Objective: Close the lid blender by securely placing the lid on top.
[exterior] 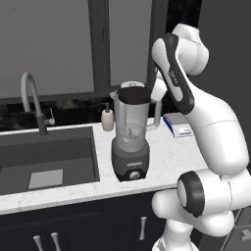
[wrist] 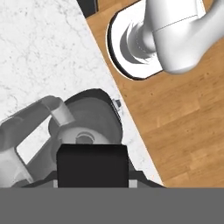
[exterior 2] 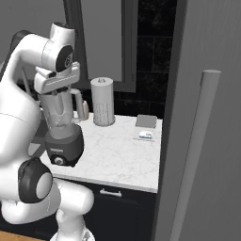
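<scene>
Lid (exterior: 133, 95) sits dark across the top of the blender (exterior: 131, 142), level with the jar's rim as far as I can see from the left base view. One blender, one lid. The blender stands on the white marble bench (exterior: 166, 157), close to the front edge (the knob on its base faces out over that edge). The sink (exterior: 46, 157) lies at its 9 o'clock, just beside the base, with one curved tap (exterior: 30, 98) behind it.

At the blender's 11 o'clock stands one small beige soap bottle (exterior: 107, 118), near the wall. In the right base view, one paper towel roll (exterior 2: 102, 101) stands behind the jar at about 1 o'clock, and one flat item, a small scale with a grey top plate, lies well apart from it at 3 o'clock. Open marble runs between the blender and that.

The claw (exterior 2: 55, 90) hangs directly over the jar top, its white hand hiding the fingers; I cannot tell whether they are apart or together. In the hand view the jar's handle (wrist: 30, 118) curves off at 9 o'clock, above the white marble bench.
</scene>
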Robot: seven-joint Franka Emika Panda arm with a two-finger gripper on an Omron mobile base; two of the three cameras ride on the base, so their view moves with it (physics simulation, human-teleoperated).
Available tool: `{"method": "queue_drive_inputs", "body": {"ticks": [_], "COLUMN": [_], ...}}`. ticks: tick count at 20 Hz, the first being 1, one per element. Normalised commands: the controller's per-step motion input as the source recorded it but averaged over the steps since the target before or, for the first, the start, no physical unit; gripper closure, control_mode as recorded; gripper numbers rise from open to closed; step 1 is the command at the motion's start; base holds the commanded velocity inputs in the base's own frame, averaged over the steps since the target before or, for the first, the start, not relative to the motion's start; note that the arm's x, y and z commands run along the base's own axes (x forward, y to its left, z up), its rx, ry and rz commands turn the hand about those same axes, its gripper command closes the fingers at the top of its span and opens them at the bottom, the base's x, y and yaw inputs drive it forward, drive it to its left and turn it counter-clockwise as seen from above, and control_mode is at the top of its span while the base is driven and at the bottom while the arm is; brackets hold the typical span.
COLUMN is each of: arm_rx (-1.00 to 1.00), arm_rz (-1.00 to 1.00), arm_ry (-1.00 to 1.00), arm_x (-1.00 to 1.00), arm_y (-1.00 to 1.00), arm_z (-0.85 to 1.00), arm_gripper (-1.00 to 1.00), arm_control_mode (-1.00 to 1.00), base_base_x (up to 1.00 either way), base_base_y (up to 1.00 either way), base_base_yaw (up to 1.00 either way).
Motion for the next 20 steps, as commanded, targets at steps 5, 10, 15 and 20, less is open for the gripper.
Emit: {"method": "queue_drive_inputs", "body": {"ticks": [5, 10, 15, 20], "arm_rx": [-0.01, 0.0, -0.02, -0.06], "arm_rz": [-0.11, -0.12, -0.12, -0.11], "arm_ry": [0.0, 0.0, 0.0, 0.0], "arm_x": [0.21, 0.35, 0.27, 0.12], "arm_y": [0.0, 0.02, 0.23, 0.44], "arm_z": [-0.03, 0.0, 0.0, 0.0], "arm_gripper": [1.0, 1.0, 1.0, 1.0], "arm_control_mode": [-1.0, -1.0, -1.0, -1.0], "base_base_x": [0.0, 0.0, 0.0, 0.0], "base_base_y": [0.0, 0.0, 0.0, 0.0], "base_base_yaw": [0.0, 0.0, 0.0, 0.0]}}
